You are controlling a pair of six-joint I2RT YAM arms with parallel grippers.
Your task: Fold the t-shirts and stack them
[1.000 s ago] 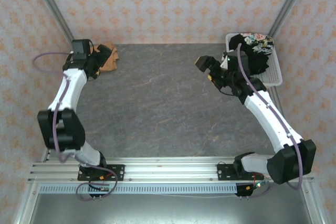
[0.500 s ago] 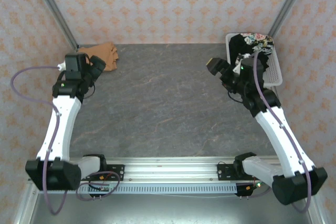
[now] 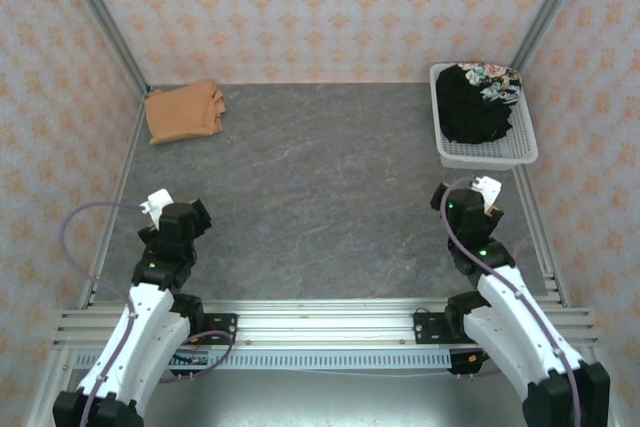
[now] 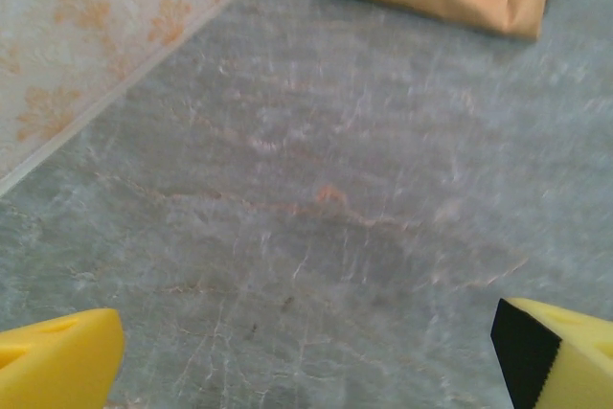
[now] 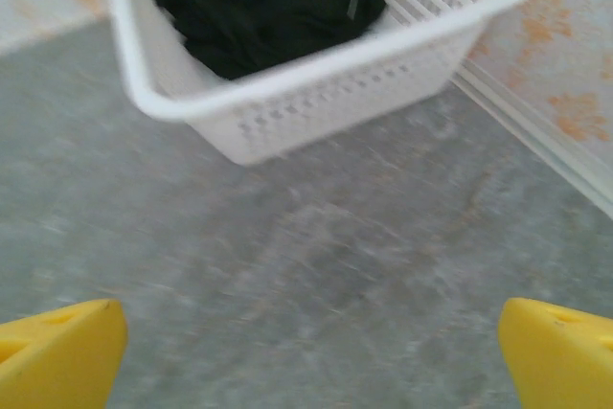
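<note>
Orange tee (image 3: 184, 112) lies folded upper left; both jaws apart, empty. Next, likely: lift black tee (image 3: 472, 112) from basket (image 3: 487, 158), upper right.

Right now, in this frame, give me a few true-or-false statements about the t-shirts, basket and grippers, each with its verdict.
1. The left gripper and the right gripper are both open. True.
2. The orange t-shirt lies on the table at its far left corner. True.
3. The black t-shirt lies in the white basket. True.
4. The white basket stands at the near left. False: it stands at the far right.
5. The right gripper holds the black t-shirt. False: it is empty, on the near side of the basket.
</note>
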